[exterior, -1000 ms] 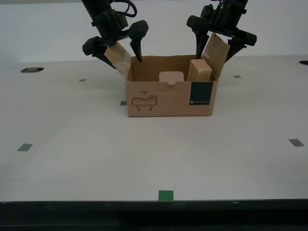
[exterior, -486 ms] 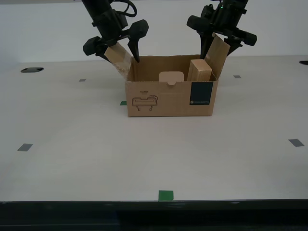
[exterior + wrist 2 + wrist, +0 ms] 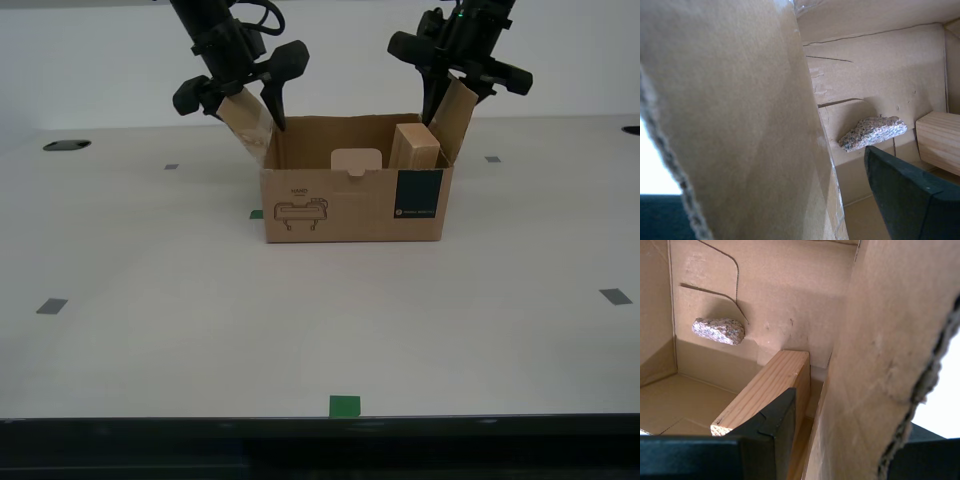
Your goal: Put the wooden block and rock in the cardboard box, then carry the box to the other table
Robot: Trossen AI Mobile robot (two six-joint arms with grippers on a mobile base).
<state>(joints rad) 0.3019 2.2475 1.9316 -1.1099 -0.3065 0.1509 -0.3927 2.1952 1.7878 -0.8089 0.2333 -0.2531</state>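
The cardboard box (image 3: 350, 205) stands open on the desk, both side flaps up. Inside, the wooden block (image 3: 415, 148) leans at the end toward the exterior view's right, also seen close up as the wooden block (image 3: 765, 390). The rock (image 3: 719, 331) lies near the middle of the box floor, and the rock (image 3: 872, 132) is hidden in the exterior view. My first gripper (image 3: 452, 105) straddles the flap beside the block, one finger (image 3: 772, 425) inside the box. My second gripper (image 3: 250, 118) straddles the opposite flap; a gap shows between its finger (image 3: 905, 195) and the flap. The other table is out of view.
The off-white desk (image 3: 150, 300) has a grommet hole (image 3: 66, 145) at the exterior view's far left and another at its far right edge. Grey tape marks (image 3: 52, 306) dot the top, and a green square (image 3: 344, 405) sits at the front edge.
Both grippers have narrowed their jaws around the flaps. The flap at the exterior view's right now leans further outward. The box, block and rock have stayed put.
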